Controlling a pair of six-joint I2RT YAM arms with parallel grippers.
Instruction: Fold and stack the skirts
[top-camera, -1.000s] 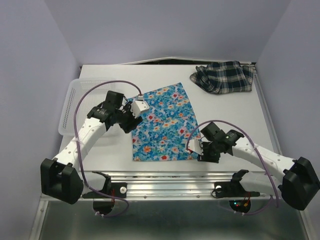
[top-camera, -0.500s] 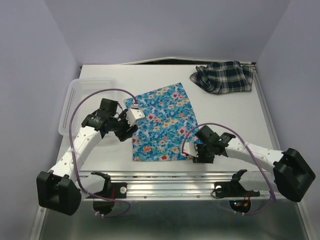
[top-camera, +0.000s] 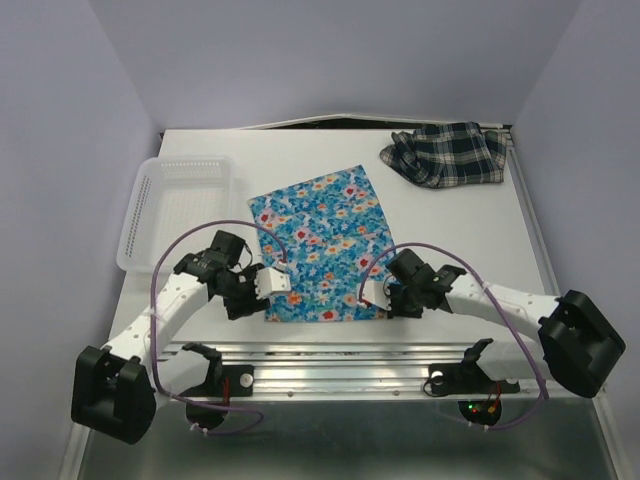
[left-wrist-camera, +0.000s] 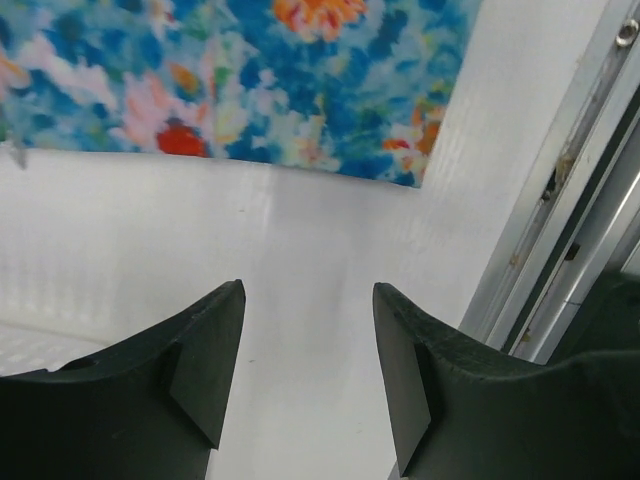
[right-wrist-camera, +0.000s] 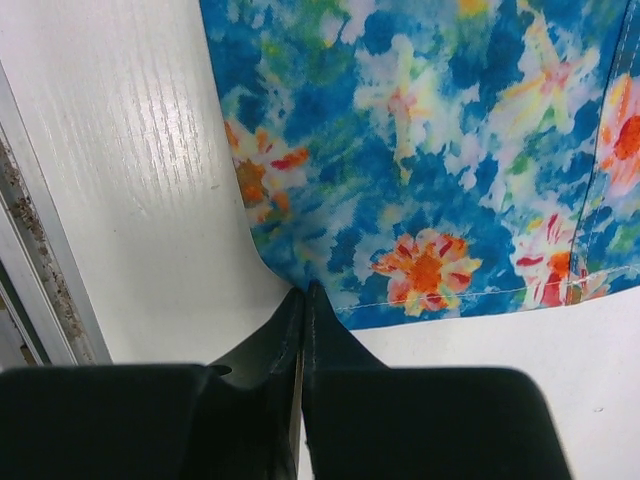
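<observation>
While floral skirt (top-camera: 320, 240) lies flat | right tool (right-wrist-camera: 303, 291) clamps its corner | left tool (left-wrist-camera: 307, 300) apart, corner ahead

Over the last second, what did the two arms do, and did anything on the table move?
The left end effector swung toward the near edge, now open beside the near-left corner of the floral skirt. The right end effector edged left and shut on its near-right corner. The plaid skirt and basket stayed put.

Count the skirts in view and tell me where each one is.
2. The blue floral skirt lies spread flat in the middle of the table; the plaid skirt sits bunched at the far right corner. No others show.
</observation>
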